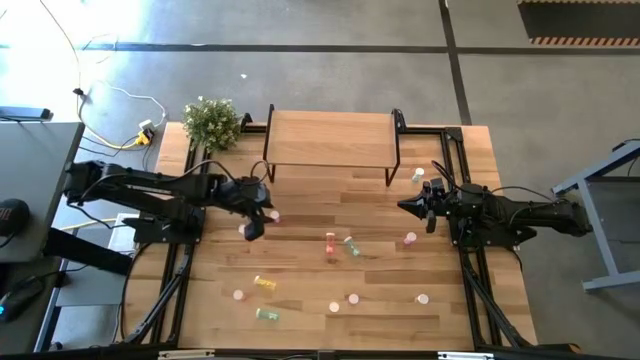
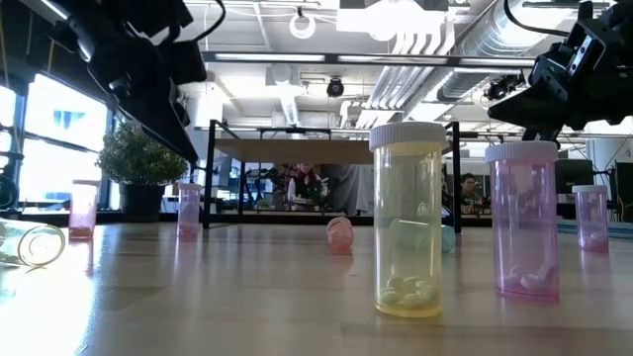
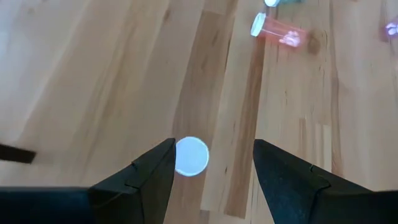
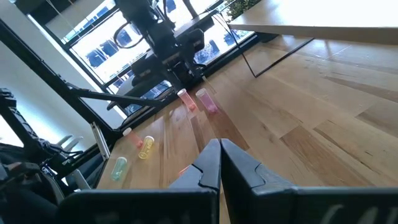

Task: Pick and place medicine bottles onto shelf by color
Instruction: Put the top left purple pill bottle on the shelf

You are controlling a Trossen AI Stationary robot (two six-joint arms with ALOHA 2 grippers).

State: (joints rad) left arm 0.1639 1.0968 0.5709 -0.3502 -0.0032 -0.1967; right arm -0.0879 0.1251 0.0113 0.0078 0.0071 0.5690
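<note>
Fingers of the left gripper (image 3: 211, 168) are spread over a capped bottle (image 3: 191, 156); right gripper (image 4: 219, 163) fingers pressed together. Shelf (image 1: 330, 139), upper middle, looks bare, so basically nothing sorted.

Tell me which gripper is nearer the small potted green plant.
Left. The left gripper hangs a good way in front of the small potted green plant, toward the table's middle; the right gripper is across the table, beyond the shelf.

I see a wooden plank table (image 1: 300, 290) carrying a small raised shelf (image 1: 330, 138) at its far edge, bare on top, with a potted plant (image 1: 212, 122) beside it. Small medicine bottles (image 1: 352, 246) lie scattered across the boards, some upright, some on their sides: pink, yellow, green, red-orange.
</note>
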